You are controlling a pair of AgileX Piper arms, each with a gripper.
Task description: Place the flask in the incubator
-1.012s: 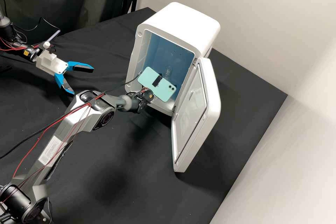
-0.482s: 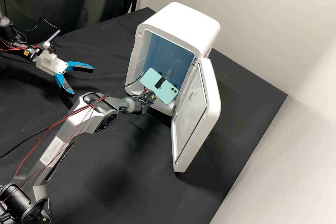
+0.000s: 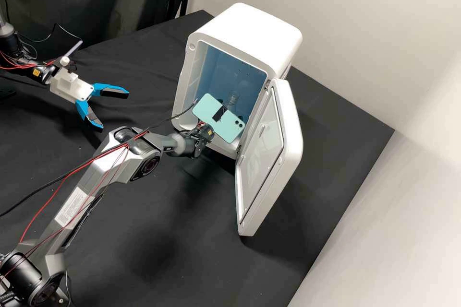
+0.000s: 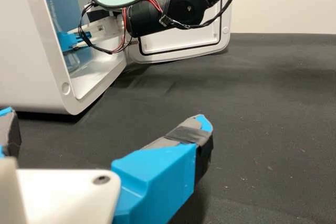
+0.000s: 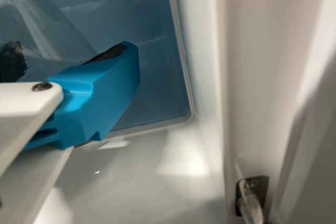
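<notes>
- The worktop (image 3: 192,230) was covered by a black cloth that ran flat to its edges, with a pale wall close behind its far side.
- A white incubator (image 3: 249,33) stood upright directly on the worktop, toward the far side and near the wall.
- Its door (image 3: 271,153) hung wide open on the right of the cabinet, the door's lower edge down close to the black cloth; whether it touched the cloth could not be told.
- The incubator's open front faced the wide bare stretch of the worktop.
- The base of the right arm (image 3: 29,273) sat at the worktop's near left corner.
</notes>
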